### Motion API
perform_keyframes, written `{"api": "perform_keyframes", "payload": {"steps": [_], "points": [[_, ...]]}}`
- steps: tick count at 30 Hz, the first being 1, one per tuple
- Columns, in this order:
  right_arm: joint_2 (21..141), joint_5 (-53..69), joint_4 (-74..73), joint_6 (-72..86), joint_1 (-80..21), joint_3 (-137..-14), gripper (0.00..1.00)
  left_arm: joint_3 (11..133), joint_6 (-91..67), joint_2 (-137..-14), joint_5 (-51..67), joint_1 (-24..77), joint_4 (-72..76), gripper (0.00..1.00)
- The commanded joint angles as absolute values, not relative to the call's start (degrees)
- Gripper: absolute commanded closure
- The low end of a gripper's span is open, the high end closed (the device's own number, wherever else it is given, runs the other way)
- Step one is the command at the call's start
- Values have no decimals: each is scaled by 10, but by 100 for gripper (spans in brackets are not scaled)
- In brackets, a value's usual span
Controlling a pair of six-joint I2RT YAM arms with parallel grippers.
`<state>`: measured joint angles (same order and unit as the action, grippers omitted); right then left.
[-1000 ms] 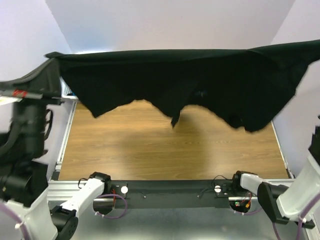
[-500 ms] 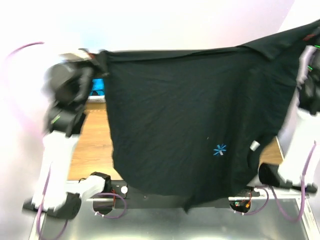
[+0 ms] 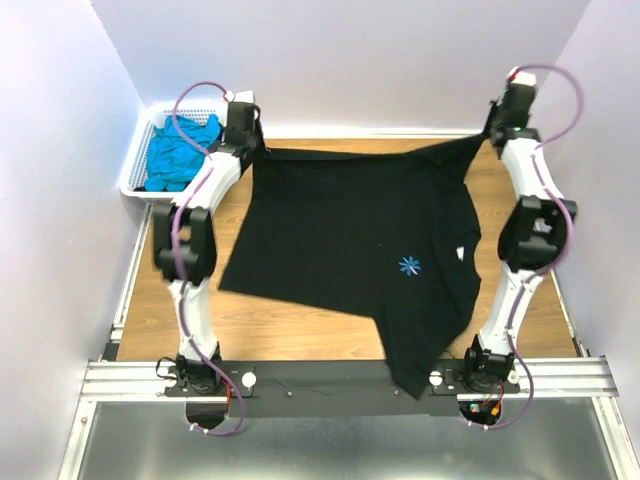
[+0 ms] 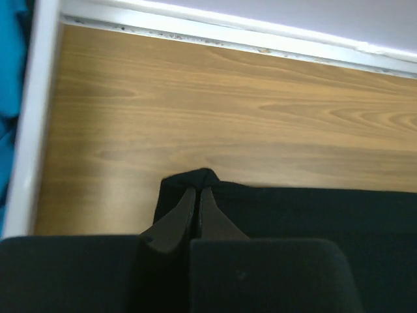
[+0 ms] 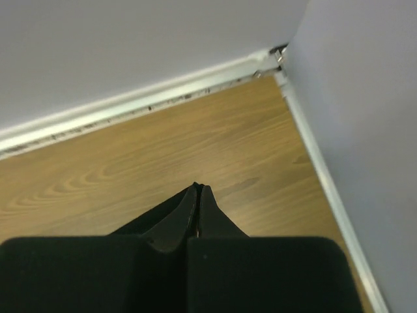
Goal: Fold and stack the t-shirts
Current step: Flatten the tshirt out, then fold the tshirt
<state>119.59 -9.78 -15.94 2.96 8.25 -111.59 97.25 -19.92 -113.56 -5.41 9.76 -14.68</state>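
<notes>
Black t-shirt [image 3: 340, 225]: spread across the wooden table [image 3: 290, 320], print side up, with a light-blue starburst and a small white label toward its right half. Its far edge is stretched between the two arms. One near corner hangs over the dark rail at the arms' bases.
Teal t-shirt [image 3: 178, 155]: bunched and unfolded in the white basket [image 3: 133, 182] at the far left corner, just beside the left arm.
Left gripper [image 4: 197, 192]: jaws clenched on the far left corner of the black t-shirt, low over the wood.
Right gripper [image 5: 197, 189]: jaws clenched on the far right corner. In the top view this corner looks lifted off the table, the cloth sloping up to it.
Stage, by judgement: laying flat, with no fold made and nothing stacked.
Risk, overhang: the corner hanging off the rail could drag or snag the cloth if the far edge is pulled further away.
Risk, uneven release: letting go with the right side raised could drop that corner into a crease or a skewed edge.
</notes>
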Motion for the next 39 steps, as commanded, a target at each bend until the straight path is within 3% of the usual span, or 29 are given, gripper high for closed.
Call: {"api": "perform_keyframes", "payload": {"steps": [1,6,12,22,30,39], "points": [[1280,-98,-108,4,74,-1185,99,1079,-190,-1245,-44,78,-177,100],[1343,-101,-109,-14,64,-1244,99,1110,-197,-1288,-21,69,-158,100],[1304,-116,-109,-15,49,-1219,99,1109,-208,-1295,16,57,-156,100],[1155,-181,-145,64,40,-1032,99,1127,-199,-1295,31,21,-161,100],[1064,-171,-211,122,20,-908,99,1255,-192,-1382,66,11,-204,100],[1013,-151,-261,191,1,-846,99,1234,-181,-1373,62,4,-198,100]]}}
